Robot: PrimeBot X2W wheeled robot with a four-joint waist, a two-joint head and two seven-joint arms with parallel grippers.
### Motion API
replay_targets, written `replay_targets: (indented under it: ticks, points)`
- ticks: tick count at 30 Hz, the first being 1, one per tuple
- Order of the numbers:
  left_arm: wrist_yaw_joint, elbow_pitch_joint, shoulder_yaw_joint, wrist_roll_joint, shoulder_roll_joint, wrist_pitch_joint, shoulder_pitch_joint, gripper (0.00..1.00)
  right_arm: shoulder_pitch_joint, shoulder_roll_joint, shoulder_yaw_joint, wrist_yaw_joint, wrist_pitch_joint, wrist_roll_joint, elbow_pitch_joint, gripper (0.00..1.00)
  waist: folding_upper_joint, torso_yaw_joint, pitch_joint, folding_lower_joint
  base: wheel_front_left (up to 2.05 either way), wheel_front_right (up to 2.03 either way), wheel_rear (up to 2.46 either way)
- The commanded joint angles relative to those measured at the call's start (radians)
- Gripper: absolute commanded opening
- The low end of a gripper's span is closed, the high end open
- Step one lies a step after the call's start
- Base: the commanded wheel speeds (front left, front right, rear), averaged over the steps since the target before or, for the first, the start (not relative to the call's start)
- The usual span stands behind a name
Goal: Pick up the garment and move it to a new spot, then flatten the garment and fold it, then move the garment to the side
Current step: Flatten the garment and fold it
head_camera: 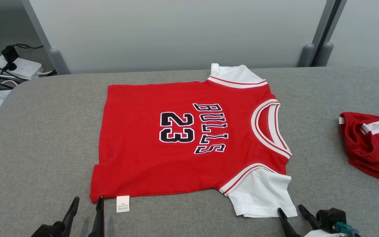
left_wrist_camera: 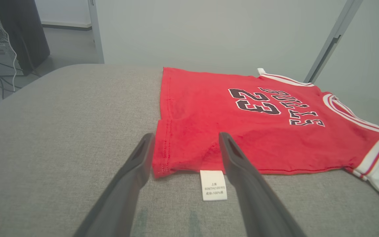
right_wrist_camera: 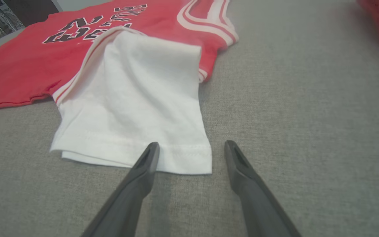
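Grey surface (head_camera: 44, 148): jersey (head_camera: 176, 148) flat, red bundle (head_camera: 370, 148) rightward.

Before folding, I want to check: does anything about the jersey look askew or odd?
The jersey lies mostly flat. Its white care label sticks out past the near hem, and another red garment lies crumpled at the right.

On table (head_camera: 44, 148): garment (head_camera: 183, 141) central, another garment (head_camera: 370, 144) well right; power strip (head_camera: 21, 67) behind-left.
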Motion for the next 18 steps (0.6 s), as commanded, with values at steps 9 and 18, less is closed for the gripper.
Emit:
replay_targets:
  ticks: [9, 18]
  points:
    - [-0.009, -0.007, 0.028, 0.009, 0.004, -0.009, -0.081, 1.00, -0.057, 0.015, 0.023, 0.004, -0.013, 0.024, 0.028, 0.49, -0.0001, 0.011, 0.022, 0.0000, 0.00, 0.00, 0.00]
    - [-0.011, 0.036, 0.050, 0.007, 0.004, -0.009, -0.103, 1.00, -0.060, -0.004, 0.025, 0.004, -0.014, 0.027, -0.012, 0.00, -0.0001, -0.006, 0.037, 0.0000, 0.00, 0.00, 0.00]
